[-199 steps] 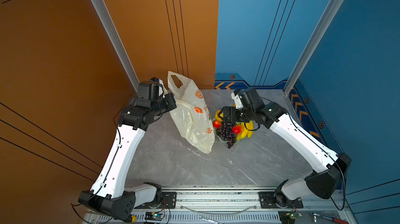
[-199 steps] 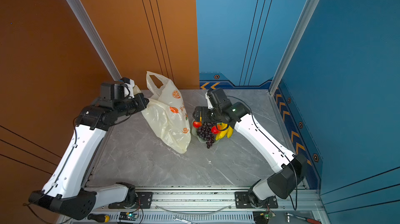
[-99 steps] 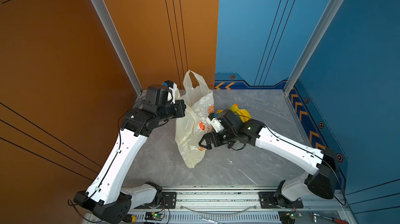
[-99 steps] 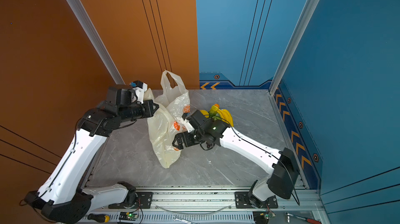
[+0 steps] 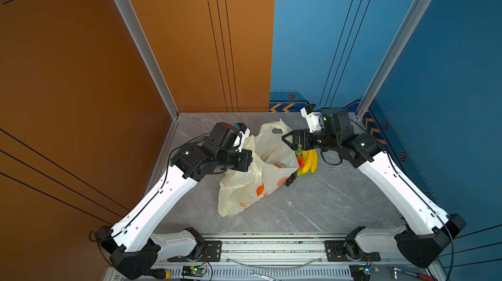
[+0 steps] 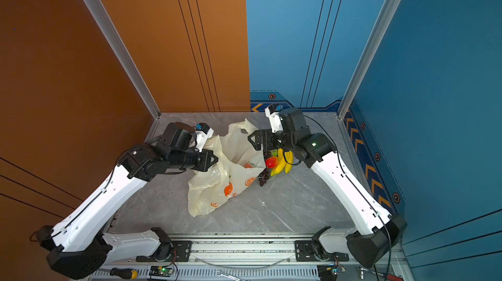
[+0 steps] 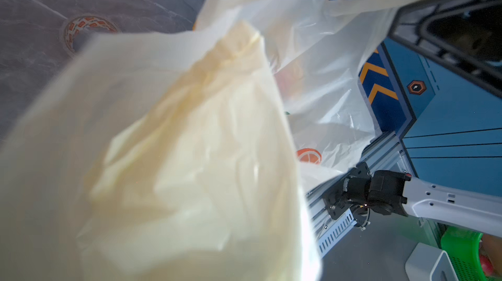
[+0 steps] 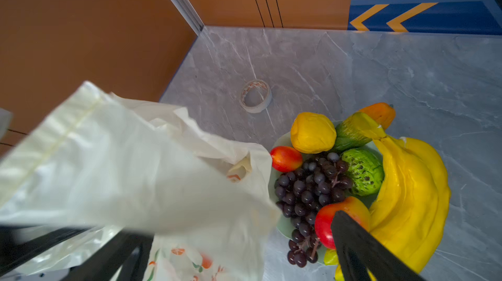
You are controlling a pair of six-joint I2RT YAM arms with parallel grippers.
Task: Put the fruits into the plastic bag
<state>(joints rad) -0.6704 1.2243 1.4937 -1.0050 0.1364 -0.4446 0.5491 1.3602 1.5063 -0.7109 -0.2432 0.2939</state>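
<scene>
The cream plastic bag (image 5: 252, 184) (image 6: 217, 184) lies crumpled mid-table with its mouth spread open toward the back. My left gripper (image 5: 250, 157) is pressed into the bag's left rim and shut on it; the film (image 7: 190, 143) fills the left wrist view and hides the jaws. My right gripper (image 8: 239, 252) (image 5: 288, 139) hangs open over the bag's right rim, film (image 8: 122, 162) draped across one finger. Beside it, on a pale green dish (image 8: 284, 225), sit the fruits: banana bunch (image 8: 410, 192) (image 5: 309, 161), purple grapes (image 8: 312, 187), green patterned ball (image 8: 362, 172), yellow round fruit (image 8: 312, 132), red-orange fruits (image 8: 285, 158).
A small tape roll (image 8: 256, 96) (image 7: 87, 31) lies on the marble behind the bag. Orange and blue walls close the back and sides. A screwdriver (image 6: 122, 272) rests on the front rail. A green basket (image 7: 467, 252) stands beyond the table.
My right gripper has gone from low in front of the bag back to the dish side of its mouth. The left gripper has come down with the bag, which now lies lower and wider.
</scene>
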